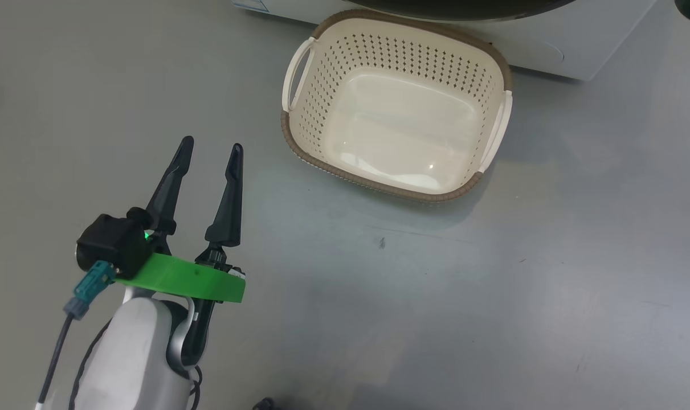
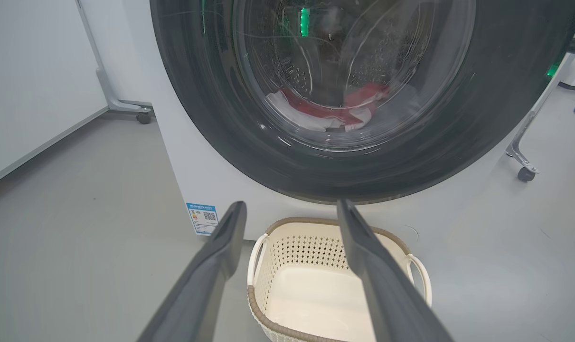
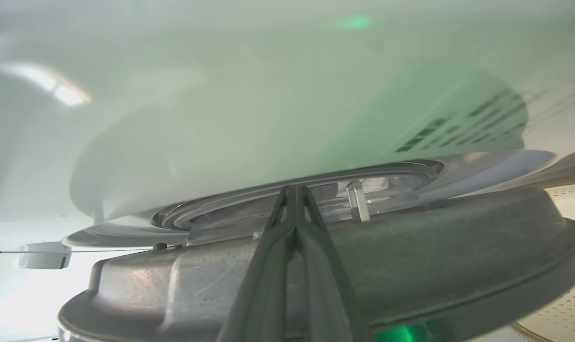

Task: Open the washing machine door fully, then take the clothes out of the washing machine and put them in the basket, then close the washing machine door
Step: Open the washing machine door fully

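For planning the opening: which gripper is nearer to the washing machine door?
Right. The right gripper, jaws shut, is at the rim of the washing machine door; the left gripper hangs back over the floor, beside the basket.

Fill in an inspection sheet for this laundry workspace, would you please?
Surface: grey floor, one small dark mark.
Job's things: basket empty, in front of the washing machine; red and white clothes inside the machine, seen through the glass of the door.
Clutter: nothing seen.
Grippers: left gripper open, over bare floor left of the basket; right gripper shut, tips at the door.
Cables: one cable from a teal plug on the left wrist.
Surroundings: wheeled stands either side of the machine.
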Tool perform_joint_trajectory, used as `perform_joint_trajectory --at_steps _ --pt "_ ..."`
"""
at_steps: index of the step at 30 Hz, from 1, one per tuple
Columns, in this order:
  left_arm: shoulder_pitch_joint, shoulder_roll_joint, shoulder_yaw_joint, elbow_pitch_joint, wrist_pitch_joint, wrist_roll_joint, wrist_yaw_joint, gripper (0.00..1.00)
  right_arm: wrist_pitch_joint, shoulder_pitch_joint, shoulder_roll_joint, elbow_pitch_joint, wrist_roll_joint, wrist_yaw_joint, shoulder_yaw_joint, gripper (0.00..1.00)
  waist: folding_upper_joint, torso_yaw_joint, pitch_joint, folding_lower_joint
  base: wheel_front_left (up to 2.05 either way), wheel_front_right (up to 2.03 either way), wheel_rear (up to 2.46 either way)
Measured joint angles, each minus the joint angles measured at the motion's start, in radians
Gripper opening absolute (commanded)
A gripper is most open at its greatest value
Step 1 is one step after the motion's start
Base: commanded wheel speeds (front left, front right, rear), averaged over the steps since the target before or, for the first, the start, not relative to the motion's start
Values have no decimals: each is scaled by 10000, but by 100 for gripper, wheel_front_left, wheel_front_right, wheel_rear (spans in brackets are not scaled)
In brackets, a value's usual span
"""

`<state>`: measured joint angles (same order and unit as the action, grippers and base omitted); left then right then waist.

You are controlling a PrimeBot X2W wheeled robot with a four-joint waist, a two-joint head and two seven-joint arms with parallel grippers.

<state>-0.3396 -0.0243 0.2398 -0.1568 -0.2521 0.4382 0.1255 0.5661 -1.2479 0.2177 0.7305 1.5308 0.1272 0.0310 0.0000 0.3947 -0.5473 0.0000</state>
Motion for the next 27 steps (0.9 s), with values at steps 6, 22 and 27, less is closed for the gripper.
perform_joint_trajectory --at_steps 6,22,27 --pt "0 2 -17 -48 0 -6 0 100 192 10 8 161 81 0 -13 0 0 -30 131 0 0 0 0" --pt "15 2 -146 -182 0 -309 0 100 546 532 -322 353 270 4 -35 0 0 -297 661 0 0 0 0" --pt "25 2 -159 -205 0 -357 0 100 644 714 -393 360 288 4 -69 0 0 -398 802 0 0 0 0"
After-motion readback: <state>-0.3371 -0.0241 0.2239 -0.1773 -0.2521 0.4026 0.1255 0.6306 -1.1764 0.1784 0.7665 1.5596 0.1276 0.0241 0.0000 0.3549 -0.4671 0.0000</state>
